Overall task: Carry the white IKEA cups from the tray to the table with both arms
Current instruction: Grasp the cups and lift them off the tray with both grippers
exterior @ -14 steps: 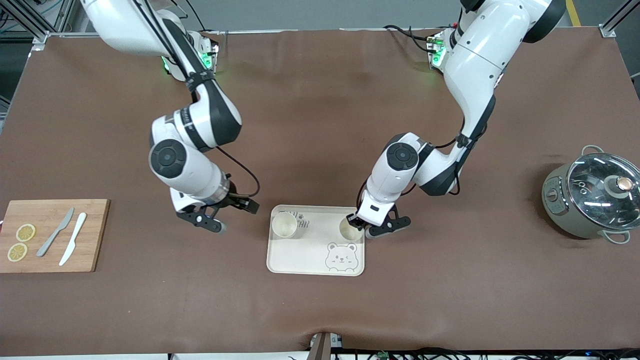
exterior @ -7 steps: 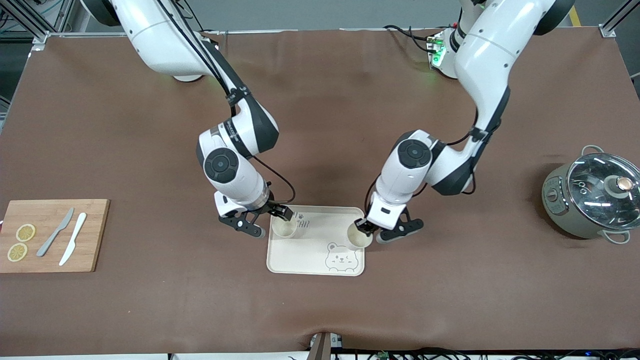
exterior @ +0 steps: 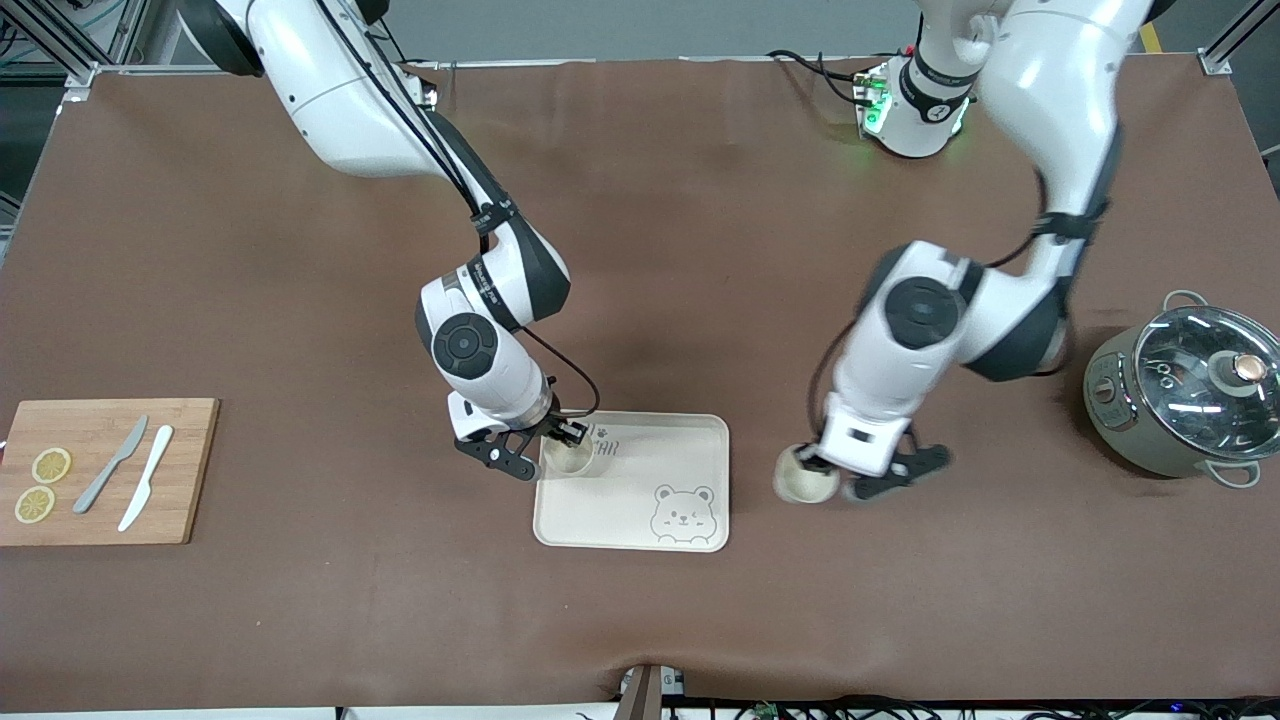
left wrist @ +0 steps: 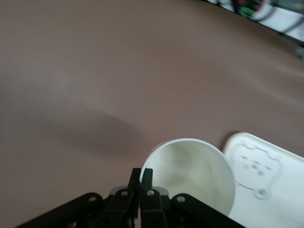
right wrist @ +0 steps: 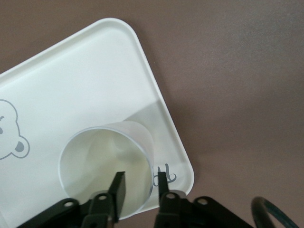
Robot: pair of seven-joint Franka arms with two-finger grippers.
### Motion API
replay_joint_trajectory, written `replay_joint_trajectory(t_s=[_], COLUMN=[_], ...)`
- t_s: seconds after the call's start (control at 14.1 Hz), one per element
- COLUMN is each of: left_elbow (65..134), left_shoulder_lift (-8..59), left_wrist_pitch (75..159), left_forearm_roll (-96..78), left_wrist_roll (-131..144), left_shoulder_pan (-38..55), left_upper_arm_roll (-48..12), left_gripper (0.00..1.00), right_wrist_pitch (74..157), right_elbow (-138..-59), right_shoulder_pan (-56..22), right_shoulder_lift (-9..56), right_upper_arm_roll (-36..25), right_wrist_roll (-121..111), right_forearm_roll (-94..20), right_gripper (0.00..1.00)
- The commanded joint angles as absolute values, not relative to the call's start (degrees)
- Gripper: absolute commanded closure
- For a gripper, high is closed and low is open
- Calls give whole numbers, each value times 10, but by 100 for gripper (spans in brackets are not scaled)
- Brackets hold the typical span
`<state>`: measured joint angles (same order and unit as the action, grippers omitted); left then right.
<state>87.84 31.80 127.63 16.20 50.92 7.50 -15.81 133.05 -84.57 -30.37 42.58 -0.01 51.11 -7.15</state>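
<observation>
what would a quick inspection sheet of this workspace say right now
surface: brown mat covers the table, slightly rippled
job's things: one cup is pinched at its rim by the left gripper, off the bear tray, over the mat toward the left arm's end; the other cup stands on the tray
clutter: wooden board with two knives and lemon slices; lidded pot
grippers: left gripper shut on the cup wall; right gripper straddles the wall of the tray cup, one finger inside, a gap showing at the fingers
cables: black cable looped at the right wrist; wires by the left arm's base
surroundings: metal frame corners at the table's edges
</observation>
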Motion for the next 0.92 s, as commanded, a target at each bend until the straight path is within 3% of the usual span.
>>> replay_joint_trajectory(t_s=[0.0,0.36,0.5,0.71,0.85], left_elbow=[911,1042,1086,1132,1157], left_shoulder_lift=[291,228,192,179,182], left_wrist_pitch=[1228,1237,1244,1258,1281], left_forearm_roll=[161,163,161,150,146], left_wrist_roll=[474,404,377,347,317], left_shoulder_pan=[13,-96,-137,-228,-306], left_upper_arm_roll=[-174,-177,-183,-246,-298], left_gripper=[100,100,100,100,100], right_wrist_pitch=[1322,1308,1234,1137,1124], right_elbow=[-827,-825,-806,-806,-843], right_shoulder_pan=[-309,-301,-287,-253,-233], right_shoulder_lift=[431,414,398,354,318], right_upper_arm_roll=[-4,-5,-6,-7,-7], right_wrist_roll=[522,518,513,445,402], right_forearm_roll=[-68,-69,-69,-69,-69], right_gripper=[100,100,100,100,100])
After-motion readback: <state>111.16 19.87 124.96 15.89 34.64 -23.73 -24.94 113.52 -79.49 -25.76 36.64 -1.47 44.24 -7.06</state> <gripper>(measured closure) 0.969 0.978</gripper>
